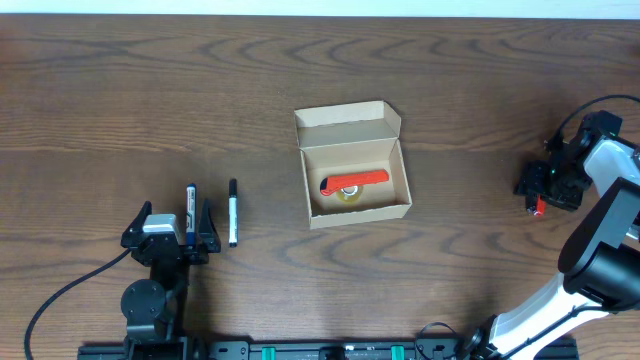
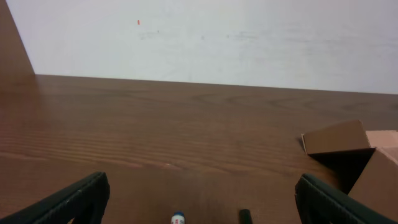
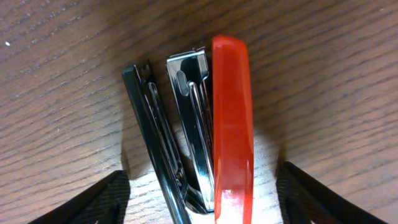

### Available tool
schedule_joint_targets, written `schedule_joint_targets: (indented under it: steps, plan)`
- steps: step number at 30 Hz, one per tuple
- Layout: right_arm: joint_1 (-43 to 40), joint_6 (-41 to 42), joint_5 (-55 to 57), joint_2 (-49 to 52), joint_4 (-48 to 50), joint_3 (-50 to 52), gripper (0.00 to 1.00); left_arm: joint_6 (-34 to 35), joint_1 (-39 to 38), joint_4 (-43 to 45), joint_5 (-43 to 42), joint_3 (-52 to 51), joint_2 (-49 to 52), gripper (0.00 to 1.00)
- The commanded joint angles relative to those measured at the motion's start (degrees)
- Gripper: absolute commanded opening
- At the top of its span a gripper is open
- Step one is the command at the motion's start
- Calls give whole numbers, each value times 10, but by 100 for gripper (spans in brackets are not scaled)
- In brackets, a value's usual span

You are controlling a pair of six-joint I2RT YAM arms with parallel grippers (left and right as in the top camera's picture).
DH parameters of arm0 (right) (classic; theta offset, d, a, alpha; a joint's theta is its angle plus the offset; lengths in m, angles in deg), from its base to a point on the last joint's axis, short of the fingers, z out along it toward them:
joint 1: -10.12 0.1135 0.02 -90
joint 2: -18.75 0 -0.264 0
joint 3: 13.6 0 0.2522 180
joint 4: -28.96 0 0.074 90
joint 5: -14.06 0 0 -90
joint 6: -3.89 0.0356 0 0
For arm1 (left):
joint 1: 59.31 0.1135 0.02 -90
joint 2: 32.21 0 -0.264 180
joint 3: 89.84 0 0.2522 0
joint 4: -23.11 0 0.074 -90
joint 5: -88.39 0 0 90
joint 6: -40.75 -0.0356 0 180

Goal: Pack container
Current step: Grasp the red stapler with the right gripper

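Note:
The tan cardboard container (image 1: 357, 214) stands open at the table's middle, its lid flap folded back. Inside lie a red-handled item (image 1: 355, 180) and a tape roll (image 1: 349, 196). A blue-and-white pen (image 1: 190, 203) and a black pen (image 1: 233, 210) lie at the left. My left gripper (image 1: 172, 228) is open and raised over the table, with the blue pen's near end seen between its fingers; both pen tips show in the left wrist view (image 2: 178, 218). My right gripper (image 1: 545, 188) is open and straddles a red stapler (image 3: 231, 112) that lies on its side.
The container's flap and wall show at the right edge of the left wrist view (image 2: 339, 138). The stapler (image 1: 540, 208) sits near the table's right edge. A black cable (image 1: 70, 290) trails from the left gripper. A white wall lies beyond the table's far edge.

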Motion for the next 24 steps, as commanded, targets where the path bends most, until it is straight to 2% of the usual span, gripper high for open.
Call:
schedule_joint_targets:
  steps: [1,6,13,15,17,20,22,24]
  plan:
    - [11,8,-4,9,2,3,64,6,3,-27,-23,-7,-3,95]
    - [11,12,-4,9,2,3,50,6,3,-27,-23,-7,-3,95]
    - [11,12,-4,9,2,3,36,6,3,-27,-23,-7,-3,96]
    - [11,12,-4,9,2,3,27,6,3,-27,-23,-7,-3,96]
    - [11,12,-4,9,1,3,13,6,3,-27,-23,-7,-3,95]
    - [12,14,-5,9,1,3,11,6,3,-27,-23,-7,-3,95]
    - [12,14,-8,9,2,3,2,6,3,-27,-23,-7,-3,95]
    - [16,14,-15,9,1,2,1,6,3,-27,-23,-7,-3,95]
